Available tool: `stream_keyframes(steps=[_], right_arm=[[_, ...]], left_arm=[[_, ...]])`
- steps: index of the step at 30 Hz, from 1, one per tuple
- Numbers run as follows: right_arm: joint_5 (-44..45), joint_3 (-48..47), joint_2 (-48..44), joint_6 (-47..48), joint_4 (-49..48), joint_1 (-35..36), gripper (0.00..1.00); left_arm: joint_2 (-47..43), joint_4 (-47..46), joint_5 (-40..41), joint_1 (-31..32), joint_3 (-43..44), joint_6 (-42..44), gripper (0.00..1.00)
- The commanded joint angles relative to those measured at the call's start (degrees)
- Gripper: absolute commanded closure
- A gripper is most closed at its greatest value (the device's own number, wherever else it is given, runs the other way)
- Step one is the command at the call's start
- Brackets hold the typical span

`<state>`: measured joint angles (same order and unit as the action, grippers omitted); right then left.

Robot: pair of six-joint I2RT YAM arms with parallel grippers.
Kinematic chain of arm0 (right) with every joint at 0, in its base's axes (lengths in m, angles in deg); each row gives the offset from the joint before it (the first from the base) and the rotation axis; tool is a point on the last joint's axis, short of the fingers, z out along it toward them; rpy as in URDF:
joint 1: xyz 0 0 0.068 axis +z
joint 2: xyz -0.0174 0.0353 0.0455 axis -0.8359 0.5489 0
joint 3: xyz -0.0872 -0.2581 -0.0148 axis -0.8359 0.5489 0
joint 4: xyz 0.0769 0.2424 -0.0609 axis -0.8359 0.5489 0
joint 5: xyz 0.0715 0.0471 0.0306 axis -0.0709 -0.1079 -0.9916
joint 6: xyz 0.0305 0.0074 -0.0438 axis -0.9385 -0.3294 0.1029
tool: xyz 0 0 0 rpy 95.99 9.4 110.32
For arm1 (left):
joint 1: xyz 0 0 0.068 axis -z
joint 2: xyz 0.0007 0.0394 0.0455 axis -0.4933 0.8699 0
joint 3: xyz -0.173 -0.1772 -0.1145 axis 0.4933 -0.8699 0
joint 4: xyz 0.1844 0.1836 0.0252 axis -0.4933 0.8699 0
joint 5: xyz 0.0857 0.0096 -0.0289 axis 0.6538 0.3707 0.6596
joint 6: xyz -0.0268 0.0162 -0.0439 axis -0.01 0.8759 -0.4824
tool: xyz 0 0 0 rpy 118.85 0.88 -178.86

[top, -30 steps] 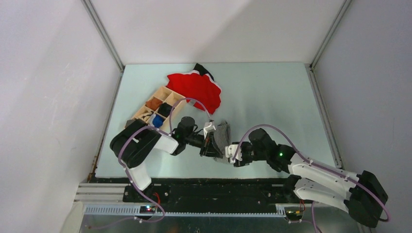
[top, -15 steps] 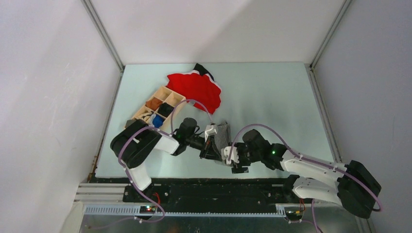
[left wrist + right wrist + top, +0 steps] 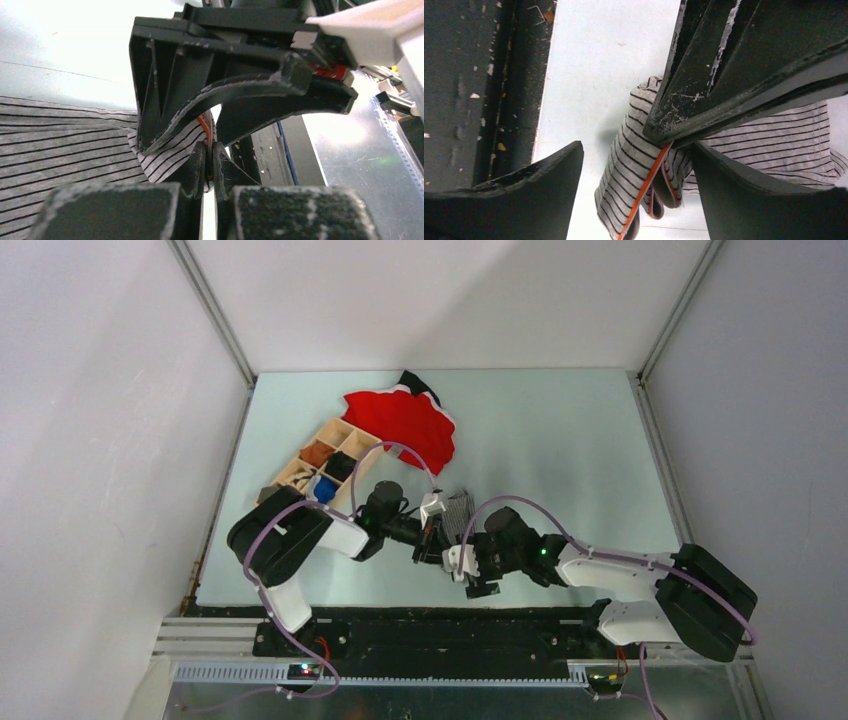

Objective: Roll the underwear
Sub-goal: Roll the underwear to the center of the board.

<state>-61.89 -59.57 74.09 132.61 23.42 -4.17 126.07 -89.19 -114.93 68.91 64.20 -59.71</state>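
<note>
The pale green table [image 3: 560, 460] carries everything. At its far left a bright red garment with dark trim [image 3: 405, 425] lies spread, and just in front of that sits a wooden compartment tray [image 3: 325, 465] holding small items I cannot make out. The underwear [image 3: 460, 508], grey and white in fine stripes, is near the table's front edge, between my two arms. Part of it lies flat on the table and one edge is bunched and lifted. My left tool [image 3: 208, 155] is pressed together, pinching that lifted fold by its orange-lined hem. My right tool [image 3: 636, 150] is spread wide, one finger on either side of the hanging striped fold, right against the left tool.
</note>
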Motion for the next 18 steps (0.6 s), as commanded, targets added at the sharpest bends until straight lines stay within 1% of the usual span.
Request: stream_keyframes(steps=[1, 4, 5, 6, 7, 8, 9, 10, 12, 13, 14, 15, 16, 17, 18], right_arm=[[2.32, -1.5, 2.48, 3.4, -5.64, 0.69, 0.22], [4.48, -1.65, 3.05, 3.58, -5.26, 0.65, 0.32], [4.77, -1.73, 3.01, 3.49, -5.15, 0.65, 0.38], [5.28, -1.77, 2.75, 3.32, -4.86, 0.75, 0.42], [5.44, -1.87, 2.44, 3.14, -4.43, 0.78, 0.51], [5.71, -2.12, 2.35, 3.01, -4.12, 0.81, 0.56], [5.83, -2.26, 2.15, 2.67, -3.61, 0.81, 0.64], [5.91, -2.57, 2.11, 2.51, -2.66, 0.71, 0.68], [5.8, -3.04, 2.06, 1.91, -0.86, 0.7, 0.81], [5.7, -3.25, 2.1, 1.45, 0.26, 0.67, 0.84], [5.03, -3.82, 2.13, 1.24, 1.03, 0.49, 0.91], [3.69, -4.34, 2.44, 0.67, 3.15, 0.1, 0.94], [2.58, -5.81, 2.66, 0.32, 4.41, -0.16, 1.0], [-0.57, -6.79, 3.43, -0.05, 8.19, -1.01, 1.0], [-2.14, -9.23, 3.99, -0.17, 10.36, -1.33, 1.0]], left_arm=[[-2.15, -4.5, -1.55, -0.31, -0.88, -1.68, 1.0], [-2.33, -4.16, -1.68, -0.9, -1.31, -1.26, 1.0], [-2.31, -3.72, -1.79, -1.01, -1.35, -1.12, 1.0], [-2.34, -3.45, -1.86, -1.16, -1.44, -0.79, 1.0], [-2.4, -2.77, -1.83, -1.27, -1.46, -0.57, 1.0], [-2.5, -2.37, -1.75, -1.36, -1.52, -0.04, 1.0], [-2.53, -1.34, -1.52, -1.41, -1.45, 0.28, 1.0], [-2.61, -0.86, -1.46, -1.55, -1.38, 0.81, 1.0], [-2.6, 0.39, -1.04, -1.73, -1.34, 1.17, 1.0], [-2.72, 0.98, -0.42, -1.78, -1.32, 1.37, 1.0], [-2.86, 2.86, 0.1, -1.86, -1.2, 2.16, 0.99], [-3.27, 4.23, 1.47, -1.88, -0.92, 2.75, 0.98], [-3.53, 6.97, 2.36, -2.01, -0.89, 4.0, 0.92], [-4.49, 8.31, 4.72, -2.1, -1.02, 4.5, 0.88], [-5.15, 10.56, 6.23, -2.33, -1.12, 4.9, 0.77]])
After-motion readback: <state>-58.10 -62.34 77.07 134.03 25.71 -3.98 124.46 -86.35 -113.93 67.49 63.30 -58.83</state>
